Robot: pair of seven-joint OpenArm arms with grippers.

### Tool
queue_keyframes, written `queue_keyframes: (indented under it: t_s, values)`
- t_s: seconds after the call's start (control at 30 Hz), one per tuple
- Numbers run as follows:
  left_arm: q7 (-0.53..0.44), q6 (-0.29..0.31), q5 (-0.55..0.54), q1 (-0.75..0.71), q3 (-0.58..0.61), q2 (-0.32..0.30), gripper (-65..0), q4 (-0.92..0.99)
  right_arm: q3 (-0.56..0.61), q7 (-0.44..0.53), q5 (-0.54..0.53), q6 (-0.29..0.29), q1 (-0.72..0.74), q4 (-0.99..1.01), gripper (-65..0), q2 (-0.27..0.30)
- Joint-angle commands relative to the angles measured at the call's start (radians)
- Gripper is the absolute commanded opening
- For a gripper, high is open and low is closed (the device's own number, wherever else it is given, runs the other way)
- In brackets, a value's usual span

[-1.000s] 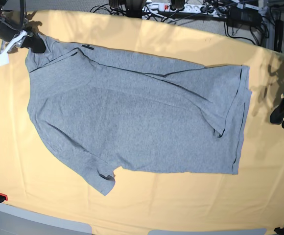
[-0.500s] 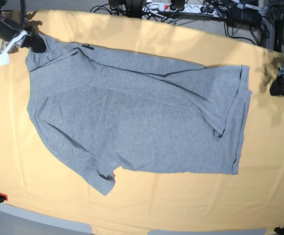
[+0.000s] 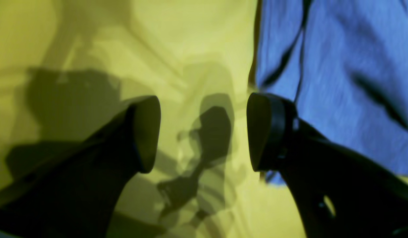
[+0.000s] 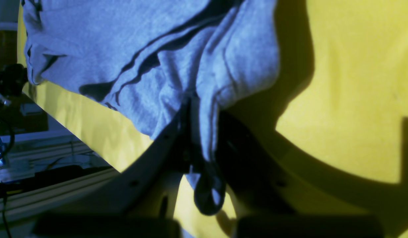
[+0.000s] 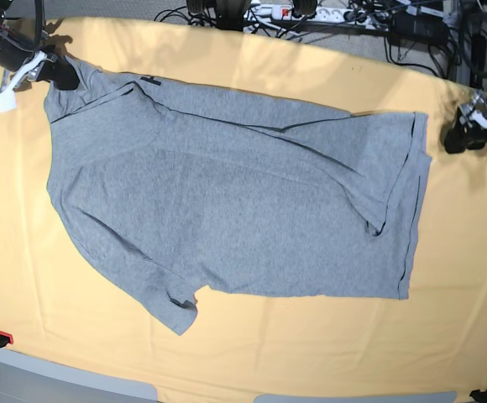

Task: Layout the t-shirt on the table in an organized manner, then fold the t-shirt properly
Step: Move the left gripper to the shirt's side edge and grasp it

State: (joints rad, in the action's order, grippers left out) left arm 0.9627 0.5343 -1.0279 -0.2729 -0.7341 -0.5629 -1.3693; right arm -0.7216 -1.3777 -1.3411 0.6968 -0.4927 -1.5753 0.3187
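Pinching t-shirt point(image 4: 177, 66) corner — right fingers point(image 4: 190, 132) closed on fabric; left fingers point(image 3: 147, 132) spread, empty.

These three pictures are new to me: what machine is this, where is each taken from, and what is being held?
It is a robot with two arms. One picture looks down from above; the other two come from cameras on each wrist. A grey t-shirt lies spread on the table, which has a yellow-orange cover. The right hand, at the overhead view's top left, is shut on a bunched corner of the shirt; its wrist camera shows cloth pinched between the fingers. The left hand, beyond the shirt's other end, is open and holds nothing, hanging over the bare table beside the shirt's edge.
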Motion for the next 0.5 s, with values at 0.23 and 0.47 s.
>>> queue_keyframes:
  t_s: [0.23, 0.47]
  values:
    - [0.089, 0.084, -0.13, 0.005, 0.032, -0.024, -23.0, 0.0, -0.003, -0.019, 0.006, 0.001, 0.008, -0.008, -65.0, 0.014]
    - [0.081, 0.055, -0.092, 0.049, 0.164, -0.019, -23.0, 0.0, -0.003, -0.019, 0.005, 0.001, 0.008, -0.008, -65.0, 0.014]
